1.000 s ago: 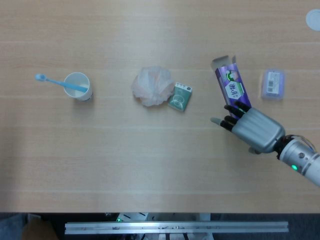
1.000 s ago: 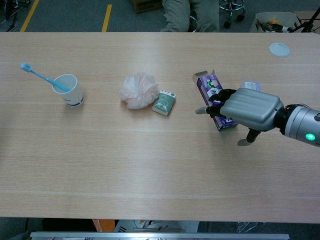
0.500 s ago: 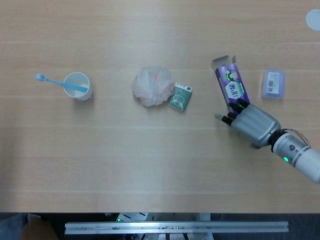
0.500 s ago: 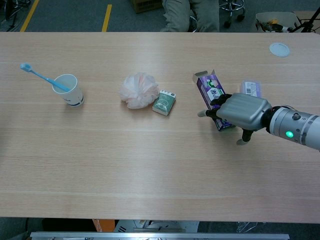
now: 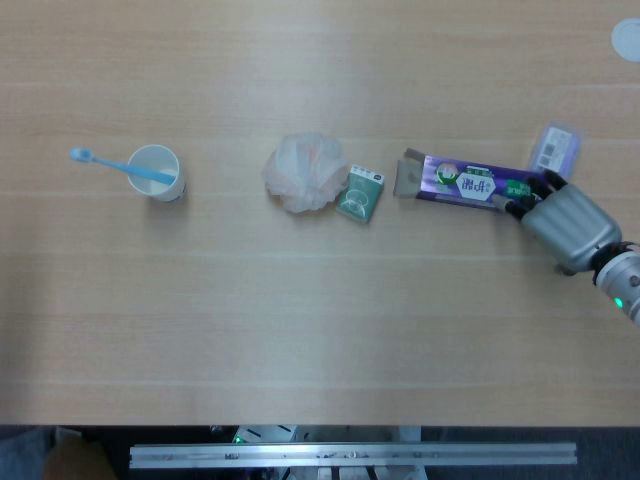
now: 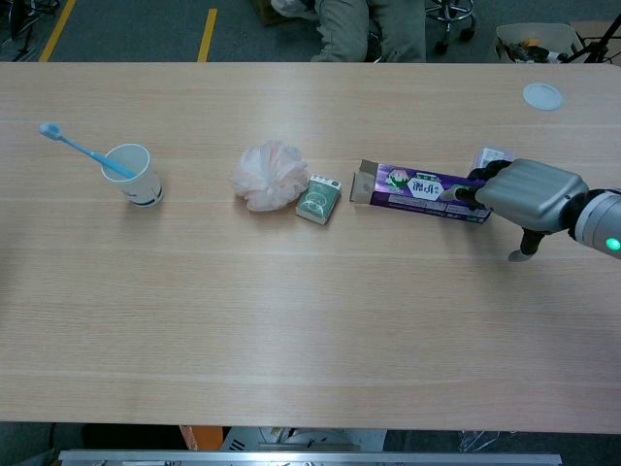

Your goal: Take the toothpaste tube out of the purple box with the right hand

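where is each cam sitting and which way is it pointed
Head view: sits high over the table, looking almost straight down; only the right hand and its wrist show, holding the end of the purple box.
Chest view: lower, tilted forward across the table to the floor and a seated person beyond; the right hand and forearm show.
Shared: purple box, paper cup with blue toothbrush, pink bath puff, small green box. The left hand appears in neither.
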### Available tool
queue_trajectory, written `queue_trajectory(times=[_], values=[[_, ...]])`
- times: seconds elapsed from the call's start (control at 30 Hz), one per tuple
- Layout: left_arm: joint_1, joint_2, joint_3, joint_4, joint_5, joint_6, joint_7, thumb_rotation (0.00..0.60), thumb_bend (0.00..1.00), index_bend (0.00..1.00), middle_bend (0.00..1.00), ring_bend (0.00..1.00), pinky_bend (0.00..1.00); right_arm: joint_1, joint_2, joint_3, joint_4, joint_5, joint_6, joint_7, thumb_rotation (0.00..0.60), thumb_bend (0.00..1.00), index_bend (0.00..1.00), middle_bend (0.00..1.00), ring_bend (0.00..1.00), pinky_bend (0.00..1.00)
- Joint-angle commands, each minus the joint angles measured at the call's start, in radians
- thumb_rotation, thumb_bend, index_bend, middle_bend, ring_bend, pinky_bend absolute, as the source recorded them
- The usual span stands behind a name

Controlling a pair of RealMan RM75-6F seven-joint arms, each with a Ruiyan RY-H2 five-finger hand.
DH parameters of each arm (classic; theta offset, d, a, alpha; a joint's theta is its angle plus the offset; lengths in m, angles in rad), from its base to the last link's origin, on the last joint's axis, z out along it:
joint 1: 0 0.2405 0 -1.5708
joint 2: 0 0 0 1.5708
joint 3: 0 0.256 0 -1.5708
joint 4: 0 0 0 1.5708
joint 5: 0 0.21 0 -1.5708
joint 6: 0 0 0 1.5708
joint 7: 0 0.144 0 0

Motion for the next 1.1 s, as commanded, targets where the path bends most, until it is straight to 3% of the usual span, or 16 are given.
queue_trajectory(times=[0.03,0.17,0.37,0.5,0.7,1.1], values=[[-0.001,-0.001,0.000,0.001,0.002,0.000,-0.001,0.600,0.31,0.17,0.17,0.19,0.14,-0.006,0.011,0.011,-0.007,0.011,0.028,0.023,0.600,0.06,0.10,0.31,0.09,0.12],[0.001,0.001,-0.001,0.002,0.002,0.003,-0.004,0.600,0.31,0.17,0.17,0.19,0.14,-0.020,0.012,0.035,-0.027,-0.027,0.092,0.085,0.600,0.06,0.10,0.31,0.09,0.12],[0.003,0.004,0.002,0.002,0.004,0.004,-0.010,0.600,0.31,0.17,0.17,0.19,0.14,-0.018,-0.038,0.060,0.013,0.020,0.142,0.038,0.600,0.06,0.10,0.23,0.09,0.12],[0.005,0.004,0.003,0.003,0.003,0.004,-0.014,0.600,0.31,0.17,0.17,0.19,0.14,-0.002,-0.083,0.073,0.038,0.092,0.141,-0.013,0.600,0.05,0.09,0.18,0.09,0.12],[0.010,0.008,0.005,0.001,0.003,0.009,-0.016,0.600,0.31,0.17,0.17,0.19,0.14,0.030,-0.151,0.089,0.101,0.172,0.132,-0.060,0.600,0.05,0.08,0.18,0.09,0.12],[0.011,0.007,0.009,-0.001,0.005,0.006,-0.014,0.600,0.31,0.17,0.17,0.19,0.14,0.067,-0.251,0.080,0.235,0.245,0.096,-0.070,0.600,0.05,0.08,0.18,0.09,0.14]])
